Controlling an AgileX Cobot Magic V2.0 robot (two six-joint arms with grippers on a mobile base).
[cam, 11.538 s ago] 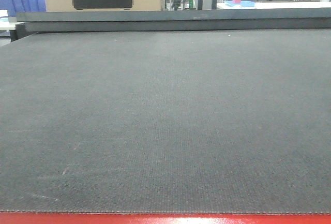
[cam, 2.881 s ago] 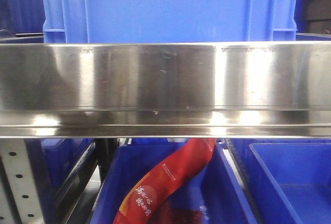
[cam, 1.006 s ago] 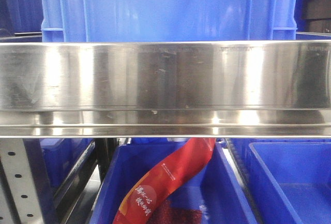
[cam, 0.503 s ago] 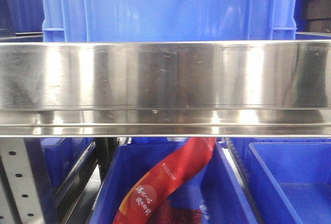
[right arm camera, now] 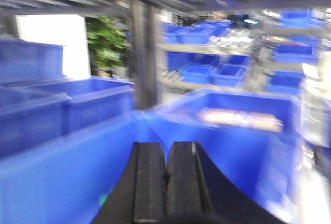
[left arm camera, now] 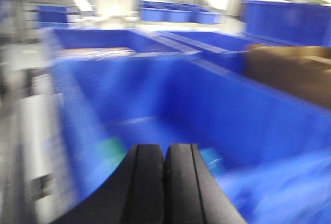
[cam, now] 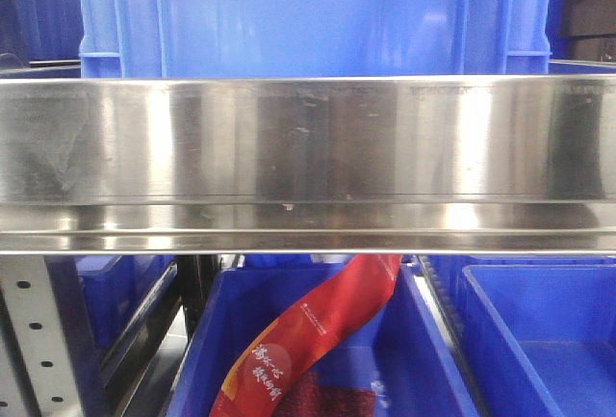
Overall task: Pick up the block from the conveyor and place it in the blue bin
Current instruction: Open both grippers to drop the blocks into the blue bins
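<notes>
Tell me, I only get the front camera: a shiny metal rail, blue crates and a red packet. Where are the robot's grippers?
Observer: The left wrist view, though blurred, shows the left gripper hanging over the inside of a blue bin.
Operator: Is it holding a block?
Observer: No. Its jaws are pressed together with nothing visible between them.
Operator: Anything in that bin?
Observer: A green blur lies on its floor, too smeared to name.
Operator: And the other gripper?
Observer: The right gripper is shut as well, with nothing visible in it. A green plant stands far behind it.
</notes>
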